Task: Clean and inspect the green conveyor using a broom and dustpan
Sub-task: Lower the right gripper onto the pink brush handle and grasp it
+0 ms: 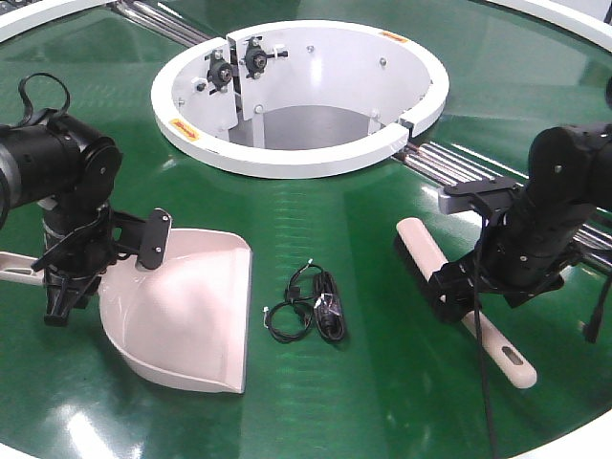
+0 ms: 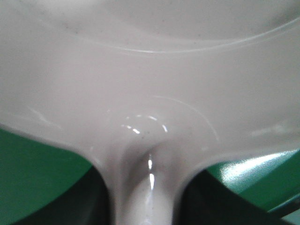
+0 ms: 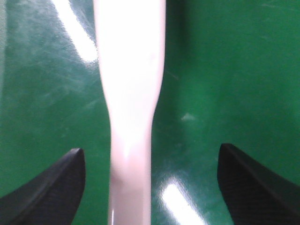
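- Pink-beige plastic was pictured at both sides of the green conveyor (image 1: pixel 335 411), with the dustpan (image 1: pixel 191 306) at the left and the broom (image 1: pixel 423 247) at the right. The two were well apart, and both lay in front of the white centre hub (image 1: pixel 296 158).
- The left arm was shown bent over the rear of the dustpan. Its wrist was turned downward and the left gripper (image 1: pixel 59 301) was pointed at the belt, where the thin handle met the scoop.
- In the left wrist view, dark fingers (image 2: pixel 96 201) were seen pressed against both sides of that handle, so the pincer was clamped on it. The wide mouth was faced to the right, with its front edge on the belt.
- The right arm was shown entering from the right edge and folded downward. The right gripper (image 1: pixel 459 292) was poised over the broom's tapered handle.
- The right pincer's fingers (image 3: pixel 51 187) were held wide apart, one at each side of the handle and clear of it. Green belt was visible in both gaps.
- The broom was laid flat on a diagonal, with the brush head toward the hub and the slotted handle end toward the near rim.
- A coiled black cable (image 1: pixel 311 306) was seen lying on the belt between dustpan and broom, touching neither.
- Silver roller seams (image 1: pixel 469 167) were seen running from the hub toward the right, behind the right arm.
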Controlling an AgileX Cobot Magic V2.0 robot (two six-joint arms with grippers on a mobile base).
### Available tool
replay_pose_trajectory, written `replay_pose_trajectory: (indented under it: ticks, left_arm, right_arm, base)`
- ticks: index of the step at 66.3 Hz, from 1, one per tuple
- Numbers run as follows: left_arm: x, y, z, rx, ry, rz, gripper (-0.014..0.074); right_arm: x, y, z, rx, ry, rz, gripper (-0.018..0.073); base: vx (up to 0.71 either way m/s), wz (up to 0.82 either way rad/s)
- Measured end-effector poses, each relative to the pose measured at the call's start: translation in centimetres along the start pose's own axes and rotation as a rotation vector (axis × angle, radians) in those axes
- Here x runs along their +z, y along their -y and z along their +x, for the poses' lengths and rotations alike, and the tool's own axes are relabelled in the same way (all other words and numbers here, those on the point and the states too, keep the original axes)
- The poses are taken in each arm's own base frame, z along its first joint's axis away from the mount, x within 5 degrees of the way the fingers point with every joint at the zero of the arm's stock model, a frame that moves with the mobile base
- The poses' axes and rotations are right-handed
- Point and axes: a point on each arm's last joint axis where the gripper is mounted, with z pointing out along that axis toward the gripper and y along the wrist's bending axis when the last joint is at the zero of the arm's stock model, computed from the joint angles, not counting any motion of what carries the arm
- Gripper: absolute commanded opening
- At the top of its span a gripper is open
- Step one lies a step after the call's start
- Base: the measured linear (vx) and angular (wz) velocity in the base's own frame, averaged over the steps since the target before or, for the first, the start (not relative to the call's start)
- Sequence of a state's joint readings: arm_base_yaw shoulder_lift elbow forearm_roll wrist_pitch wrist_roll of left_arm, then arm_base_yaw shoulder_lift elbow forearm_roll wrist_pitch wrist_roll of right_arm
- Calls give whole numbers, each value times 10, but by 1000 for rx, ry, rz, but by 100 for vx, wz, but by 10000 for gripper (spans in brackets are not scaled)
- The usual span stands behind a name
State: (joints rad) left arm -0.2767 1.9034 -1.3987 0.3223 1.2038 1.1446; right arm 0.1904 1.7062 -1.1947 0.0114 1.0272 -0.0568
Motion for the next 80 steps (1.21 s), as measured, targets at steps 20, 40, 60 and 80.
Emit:
replay_pose_trajectory:
  ticks: [20, 40, 60, 80]
  left_arm:
    - [0, 0, 0, 0, 0, 0, -6]
    - [0, 0, 0, 0, 0, 0, -6]
    - [0, 0, 0, 0, 0, 0, -6]
    - [0, 0, 0, 0, 0, 0, -6]
  right_arm:
    - [19, -4, -9, -23, -44, 1, 564]
    - [39, -7, -18, -40, -99, 2, 522]
    - [44, -7, -21, -36, -114, 2, 145]
    - [23, -9, -20, 35, -58, -10, -8]
  base:
    - [0, 0]
    - [0, 0]
    - [0, 0]
    - [0, 0]
